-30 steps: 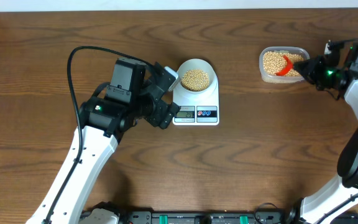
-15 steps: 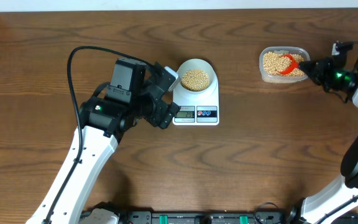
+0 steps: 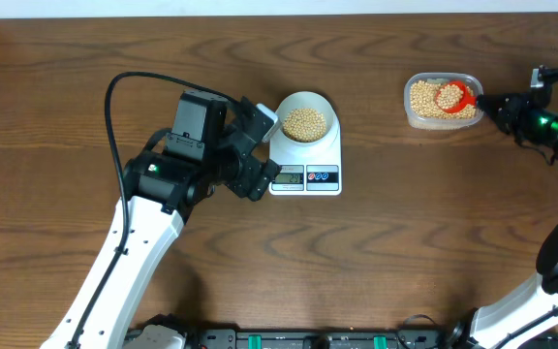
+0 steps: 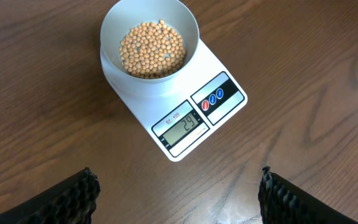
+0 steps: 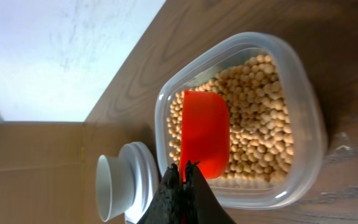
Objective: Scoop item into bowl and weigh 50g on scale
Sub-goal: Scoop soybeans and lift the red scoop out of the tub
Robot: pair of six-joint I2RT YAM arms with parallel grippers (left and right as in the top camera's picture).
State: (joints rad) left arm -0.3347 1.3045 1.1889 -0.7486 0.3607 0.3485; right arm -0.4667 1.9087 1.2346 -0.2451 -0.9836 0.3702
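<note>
My left wrist view shows the scale's (image 4: pixel 135 102) display digits. The bowl (image 4: pixel 109 43) of beans (image 4: pixel 151 50) sits on it at upper centre, left pincer (image 4: pixel 179 199) spread wide. The right wrist view shows the right pincer (image 5: pixel 182 173) clamping a red scoop (image 5: pixel 205 134) in the tub (image 5: pixel 306 118).

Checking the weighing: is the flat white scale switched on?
On: the flat white rectangular scale shows dark digits on its grey display.

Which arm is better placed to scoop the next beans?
Right. The right gripper is shut on the red scoop, which sits among the beans in the tub. The left gripper hovers open and empty near the scale.
</note>
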